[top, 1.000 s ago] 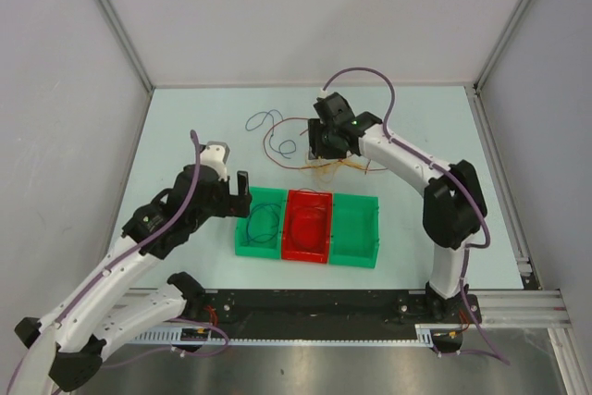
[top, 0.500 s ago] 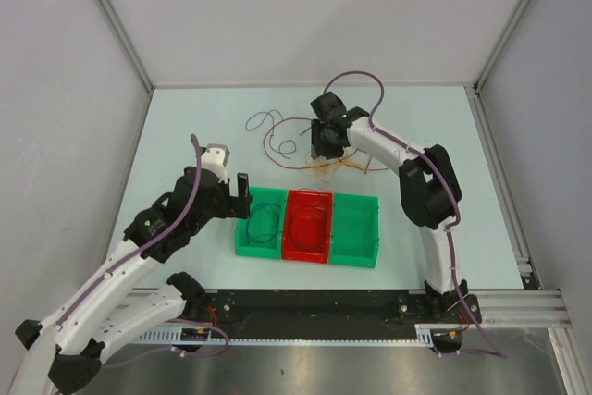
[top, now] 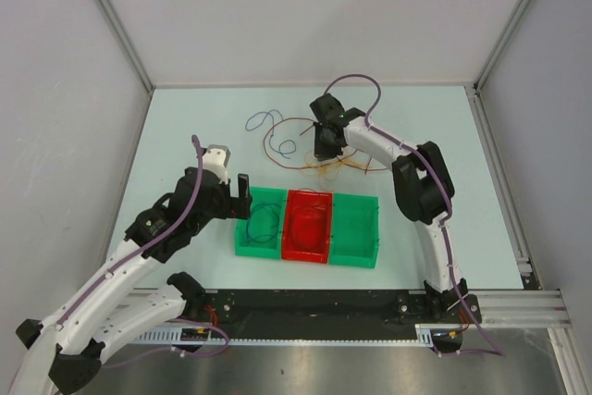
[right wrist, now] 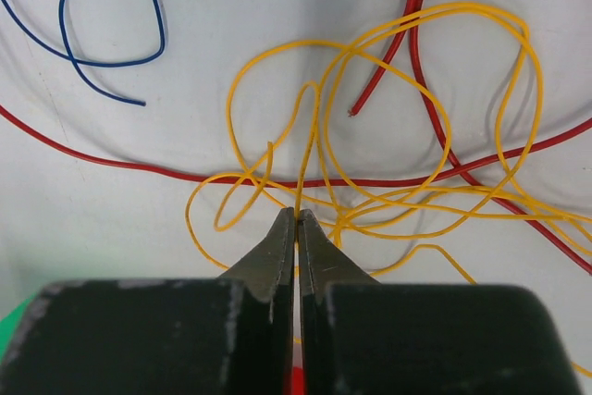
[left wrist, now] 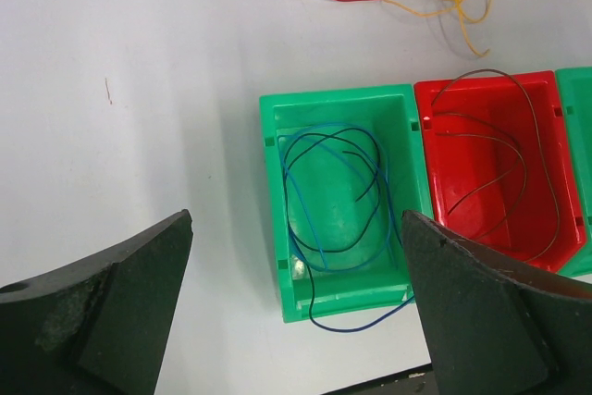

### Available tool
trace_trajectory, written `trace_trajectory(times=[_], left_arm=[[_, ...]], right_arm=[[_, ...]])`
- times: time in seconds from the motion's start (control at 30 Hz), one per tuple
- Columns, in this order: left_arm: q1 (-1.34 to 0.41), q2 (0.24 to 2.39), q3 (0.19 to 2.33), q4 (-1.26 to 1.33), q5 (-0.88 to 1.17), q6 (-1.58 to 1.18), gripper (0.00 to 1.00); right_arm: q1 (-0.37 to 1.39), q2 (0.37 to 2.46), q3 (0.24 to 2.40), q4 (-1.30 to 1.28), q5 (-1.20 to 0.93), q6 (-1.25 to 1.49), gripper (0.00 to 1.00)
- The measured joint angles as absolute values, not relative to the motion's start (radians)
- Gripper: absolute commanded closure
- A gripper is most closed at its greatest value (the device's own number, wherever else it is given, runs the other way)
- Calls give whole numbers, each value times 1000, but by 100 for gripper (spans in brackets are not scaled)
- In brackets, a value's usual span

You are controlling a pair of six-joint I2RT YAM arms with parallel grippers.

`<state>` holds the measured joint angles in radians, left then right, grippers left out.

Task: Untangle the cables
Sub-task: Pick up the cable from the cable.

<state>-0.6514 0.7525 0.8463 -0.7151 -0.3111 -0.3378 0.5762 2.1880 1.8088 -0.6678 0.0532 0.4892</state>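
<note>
— Cables (top: 319,166)... where?
— Mostly in a messy pile on the far part of the counter (top: 185,127), behind the three bins. Some inside the bins too.
— And the right claw (right wrist: 298,215)?
— Down at the pile. Pinched tight on one strand of the yellow cable (right wrist: 309,145), tips pressed together with the strand in between.
— Around that strand?
— Lots of yellow loops, all mixed up. Crossed by a long red cable (right wrist: 139,169) lying flat on the counter. Off to one side, a loose blue cable (right wrist: 61,16), curled in a loop, not touching the yellow.
— And the left claw (left wrist: 296,219)?
— Wide open, holding nothing. Up in the air close to the green bin (left wrist: 333,92), pointed down at it.
— Inside that bin?
— A coiled blue cable (left wrist: 356,328), with a darker one mixed in. One blue end hanging out over the near wall.
— Next to it?
— A red bin (left wrist: 425,99), touching the green one, with a thin dark cable (left wrist: 481,71) curled inside. Then a second green bin (top: 356,224), touching the red one on its other side.
</note>
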Motion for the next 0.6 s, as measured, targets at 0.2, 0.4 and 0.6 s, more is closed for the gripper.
trace_trajectory(times=[0.2, 0.4, 0.6], left_arm=[[-652, 751, 847, -724, -311, -339, 0], [-651, 712, 846, -742, -306, -348, 1], [-651, 722, 846, -741, -303, -351, 1]], right_arm=[[571, 2188, 1823, -683, 54, 480, 100], [570, 2135, 1848, -727, 58, 451, 100], [575, 1963, 1905, -757, 64, 405, 100]])
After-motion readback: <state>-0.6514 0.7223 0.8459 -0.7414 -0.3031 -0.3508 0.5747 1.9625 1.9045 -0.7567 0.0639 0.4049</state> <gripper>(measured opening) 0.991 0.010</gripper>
